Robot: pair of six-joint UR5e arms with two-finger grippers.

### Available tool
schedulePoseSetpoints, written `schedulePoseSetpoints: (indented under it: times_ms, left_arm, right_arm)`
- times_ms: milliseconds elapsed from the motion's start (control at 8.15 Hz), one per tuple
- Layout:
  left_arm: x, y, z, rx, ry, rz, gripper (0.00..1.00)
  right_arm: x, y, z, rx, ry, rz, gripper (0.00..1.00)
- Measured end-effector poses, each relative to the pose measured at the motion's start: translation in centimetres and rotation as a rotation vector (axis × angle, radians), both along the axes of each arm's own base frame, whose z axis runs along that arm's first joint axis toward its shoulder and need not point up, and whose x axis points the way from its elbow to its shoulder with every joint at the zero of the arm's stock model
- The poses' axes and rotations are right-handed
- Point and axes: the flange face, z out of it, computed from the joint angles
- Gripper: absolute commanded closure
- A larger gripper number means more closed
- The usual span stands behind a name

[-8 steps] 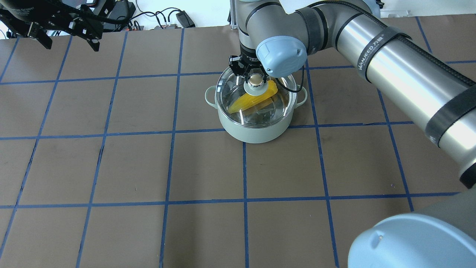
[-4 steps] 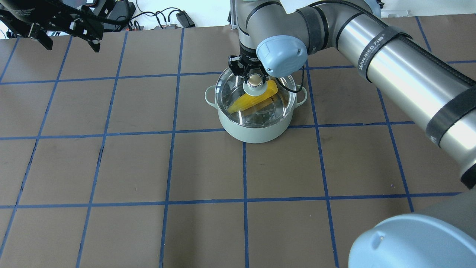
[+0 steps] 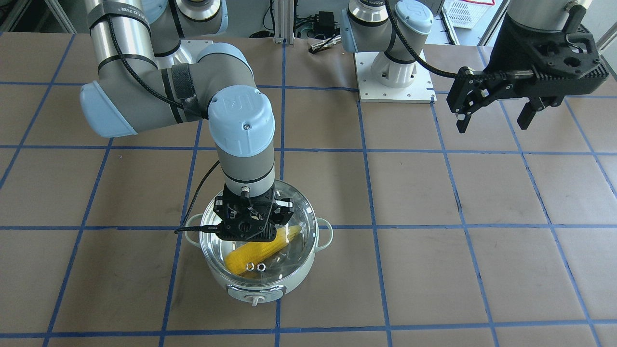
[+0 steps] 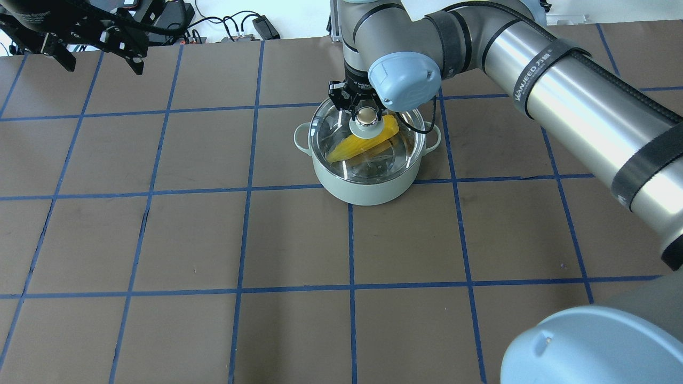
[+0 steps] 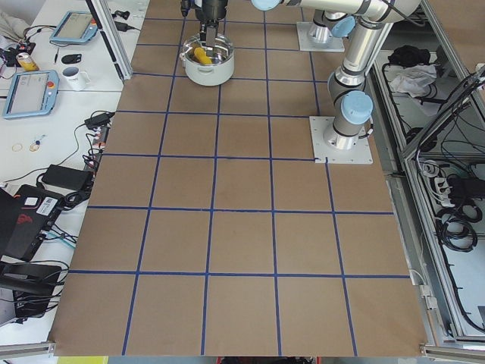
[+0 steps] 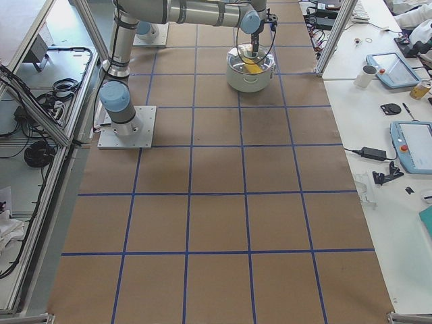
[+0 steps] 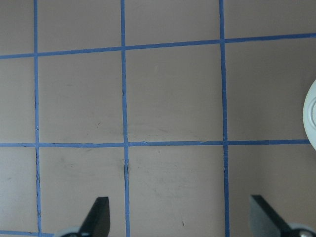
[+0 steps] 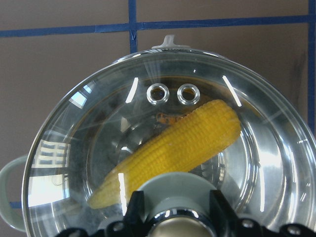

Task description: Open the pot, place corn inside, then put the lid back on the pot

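The pale mint-green pot (image 4: 368, 193) stands mid-table, its front knob toward the operators' side (image 3: 254, 300). The clear glass lid (image 4: 331, 133) sits on the pot; its two vent rings show in the right wrist view (image 8: 173, 94). The yellow corn (image 4: 347, 150) lies slanted inside, seen through the glass (image 8: 187, 140). My right gripper (image 4: 366, 109) comes straight down on the lid, its fingers (image 8: 134, 212) pressed against both sides of the gold-beige knob. My left gripper (image 4: 101, 64) is open and empty, held high over the table, left of the pot.
The brown table (image 4: 213, 240) carries a blue tape grid. Cables and plugs (image 4: 235, 29) lie past its far edge. The right arm's long forearm (image 4: 576, 101) spans the right side above the table. The left wrist view shows only table and the pot's edge (image 7: 311, 118).
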Motion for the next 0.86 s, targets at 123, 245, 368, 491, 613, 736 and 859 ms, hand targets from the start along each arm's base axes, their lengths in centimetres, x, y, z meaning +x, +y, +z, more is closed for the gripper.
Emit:
schedulePoseSetpoints:
  times_ms: [123, 245, 368, 491, 613, 736, 859]
  left_arm:
    - [0.0, 0.0, 0.0, 0.0, 0.0, 0.0, 0.0]
    - [0.0, -0.1, -0.1, 0.001, 0.001, 0.0, 0.0]
    - [0.0, -0.1, -0.2, 0.002, 0.001, 0.001, 0.0]
    - [0.0, -0.1, -0.2, 0.003, 0.001, 0.001, 0.0]
    - [0.0, -0.1, -0.2, 0.004, 0.0, 0.001, 0.0]
    - [0.1, -0.1, -0.2, 0.006, 0.001, 0.002, 0.0]
    - [0.1, -0.1, -0.2, 0.006, 0.0, 0.002, 0.0]
  right_arm:
    - [0.0, 0.0, -0.1, 0.0, 0.003, 0.007, 0.14]
    - [-0.1, 0.0, -0.1, -0.003, 0.007, 0.021, 0.01]
    - [-0.3, 0.0, 0.1, -0.01, 0.011, 0.044, 0.0]
    - [-0.5, 0.0, 0.8, -0.028, 0.009, 0.058, 0.0]
    - [-0.7, 0.0, 1.5, -0.044, 0.007, 0.065, 0.0]
    - [-0.9, 0.2, 2.6, -0.063, 0.005, 0.068, 0.0]
    - [-1.4, 0.8, 4.3, -0.087, 0.003, 0.071, 0.0]
